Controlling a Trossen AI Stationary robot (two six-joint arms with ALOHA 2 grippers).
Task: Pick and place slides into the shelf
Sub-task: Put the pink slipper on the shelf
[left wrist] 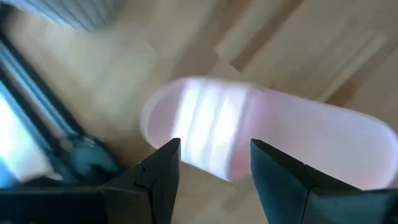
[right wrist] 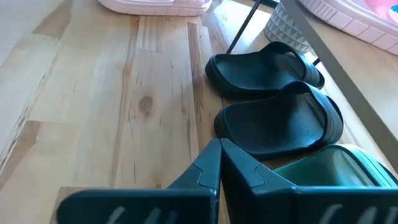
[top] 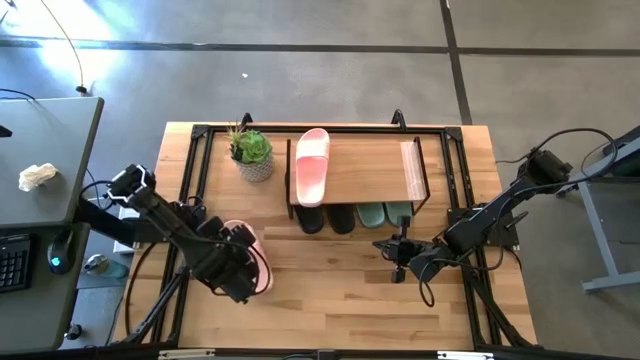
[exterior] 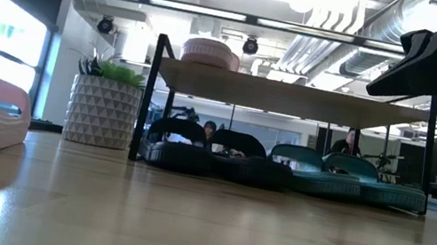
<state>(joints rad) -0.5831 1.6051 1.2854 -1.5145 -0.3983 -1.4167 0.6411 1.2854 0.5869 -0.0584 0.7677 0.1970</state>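
One pink slide [top: 312,165] lies on the shelf's plank top [top: 370,170]. Under the shelf, resting on their soles, stand two black slides [top: 325,219] and two green slides [top: 384,214], which also show in the low view as black slides [exterior: 213,153] and green slides [exterior: 344,177]. A second pink slide [top: 256,258] lies sole-down on the table at the left. My left gripper [top: 236,268] hangs open above that pink slide [left wrist: 267,134], both fingers over its near edge, without touching it. My right gripper [top: 397,262] waits shut in front of the shelf, near the green slides.
A potted plant [top: 251,155] stands left of the shelf. A black metal frame [top: 190,180] runs around the table's edges. Bare wood lies between the two grippers [top: 320,280]. A grey desk [top: 40,170] with a crumpled paper stands beyond the table's left edge.
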